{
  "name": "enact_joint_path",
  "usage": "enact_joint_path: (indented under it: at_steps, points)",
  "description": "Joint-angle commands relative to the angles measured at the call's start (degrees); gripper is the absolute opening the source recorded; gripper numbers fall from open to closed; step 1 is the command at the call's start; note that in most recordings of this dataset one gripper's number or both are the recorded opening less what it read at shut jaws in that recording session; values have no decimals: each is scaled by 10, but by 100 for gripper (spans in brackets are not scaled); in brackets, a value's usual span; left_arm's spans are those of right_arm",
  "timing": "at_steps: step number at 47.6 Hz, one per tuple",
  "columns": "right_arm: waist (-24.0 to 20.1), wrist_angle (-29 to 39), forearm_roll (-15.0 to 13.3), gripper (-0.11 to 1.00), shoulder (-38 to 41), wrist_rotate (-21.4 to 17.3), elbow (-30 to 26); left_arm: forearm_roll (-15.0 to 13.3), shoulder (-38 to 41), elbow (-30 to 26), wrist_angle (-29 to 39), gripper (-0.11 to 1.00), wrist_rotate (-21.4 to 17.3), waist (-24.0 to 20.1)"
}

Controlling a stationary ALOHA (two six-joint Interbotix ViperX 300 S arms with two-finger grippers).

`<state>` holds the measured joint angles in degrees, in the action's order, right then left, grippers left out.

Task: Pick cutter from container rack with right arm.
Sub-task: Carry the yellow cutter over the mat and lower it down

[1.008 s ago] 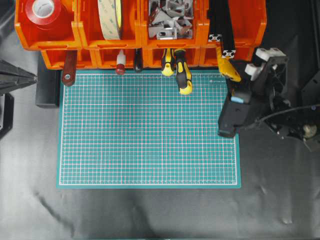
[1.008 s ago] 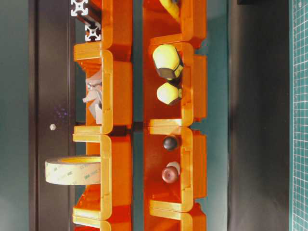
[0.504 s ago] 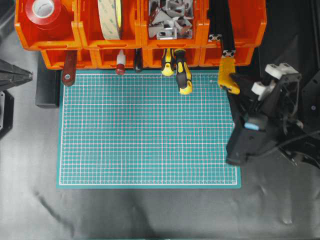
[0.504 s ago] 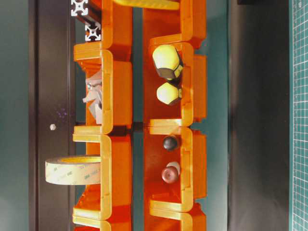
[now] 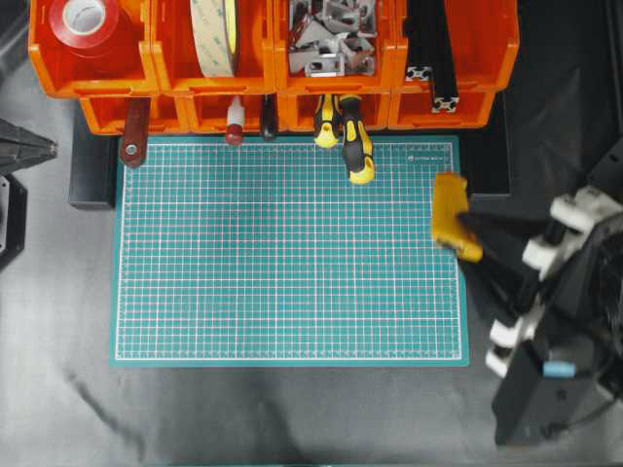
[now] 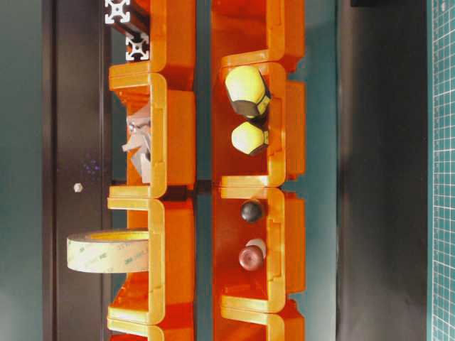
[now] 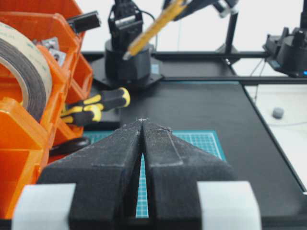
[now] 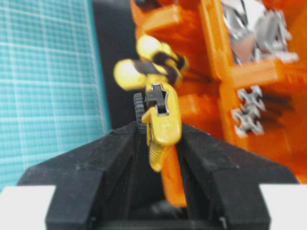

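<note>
The yellow cutter (image 5: 453,216) is out of the orange container rack (image 5: 394,73) and hangs over the right edge of the green mat. My right gripper (image 5: 467,231) is shut on the cutter. In the right wrist view the cutter (image 8: 163,120) stands clamped between the two black fingers of the right gripper (image 8: 156,128), with the rack (image 8: 216,62) behind it. The left wrist view shows the cutter (image 7: 153,28) held high in the air. My left gripper (image 7: 142,120) is shut and empty at the far left (image 5: 29,151), apart from the rack.
The green cutting mat (image 5: 282,253) lies in front of the rack. Two yellow-and-black screwdrivers (image 5: 355,146) stick out of a lower bin. Upper bins hold a red tape roll (image 5: 86,19), a pale tape roll (image 5: 214,34), metal brackets (image 5: 331,34) and black extrusions (image 5: 428,49).
My right arm has pulled back toward the near right, drawing the cutter out of the rack's lower right bin to above the mat's right edge. The left arm has not moved.
</note>
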<state>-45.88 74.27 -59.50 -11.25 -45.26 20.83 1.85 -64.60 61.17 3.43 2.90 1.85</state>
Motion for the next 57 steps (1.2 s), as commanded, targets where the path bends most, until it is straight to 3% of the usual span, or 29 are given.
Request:
enact_joint_path:
  at_steps: [1,16,20,29,42,57]
  points:
    - [-4,-40,-4,25,10,0,-29,2,3,-11,-3,1,2,-1]
    - [41,-215,-6,24,53,-1,-25,2,3,-11,-3,1,3,1]
    - [72,-286,-8,18,61,-1,-8,2,2,-12,-4,1,3,3]
    - [147,-419,-18,18,78,1,28,2,0,-13,-4,1,3,5]
    - [260,-573,-64,18,122,1,62,2,-8,-17,-5,1,3,13]
    - [332,-674,-128,18,189,1,39,2,-18,-19,3,1,3,13]
